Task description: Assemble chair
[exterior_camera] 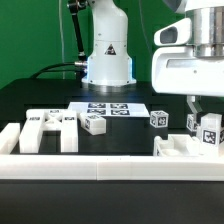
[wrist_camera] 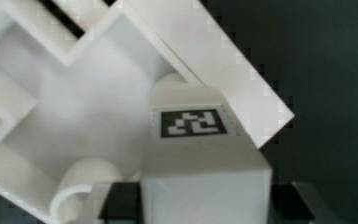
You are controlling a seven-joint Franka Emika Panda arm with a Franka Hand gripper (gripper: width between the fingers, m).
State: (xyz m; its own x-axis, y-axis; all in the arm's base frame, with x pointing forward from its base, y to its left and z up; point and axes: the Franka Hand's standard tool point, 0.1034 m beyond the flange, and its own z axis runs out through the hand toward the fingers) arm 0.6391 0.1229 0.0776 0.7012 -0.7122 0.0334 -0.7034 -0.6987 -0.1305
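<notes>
The chair [exterior_camera: 52, 131] is not standing yet. It is lying in loose white pieces on the black table [exterior_camera: 40, 100], with the big slotted panel at the exterior view's left. A small tagged block [exterior_camera: 95, 122] is sitting just beside the panel and a second block [exterior_camera: 158, 119] is sitting further toward the right. The marker board [exterior_camera: 112, 108] is lying flat behind them, in front of the robot base [exterior_camera: 105, 55].

The gripper [exterior_camera: 197, 114] is working low at the exterior view's right, with its jaws about half closed and clamping a tagged piece [exterior_camera: 208, 128]. In the wrist view that piece [wrist_camera: 197, 122] is filling the middle of the picture, tag facing the camera. Angled white panels are showing behind it, but I cannot tell whether it is touching them.

The tight grip is probably for twisting the piece, to screw it in. It is being held low, close by a blocky part [exterior_camera: 175, 147], which looks like the piece it is meant to join.

The white rail [exterior_camera: 100, 165] is running along the front edge, likely serving as a stop to brace parts against. By the look of things, most of the assembly is yet to be done.
</notes>
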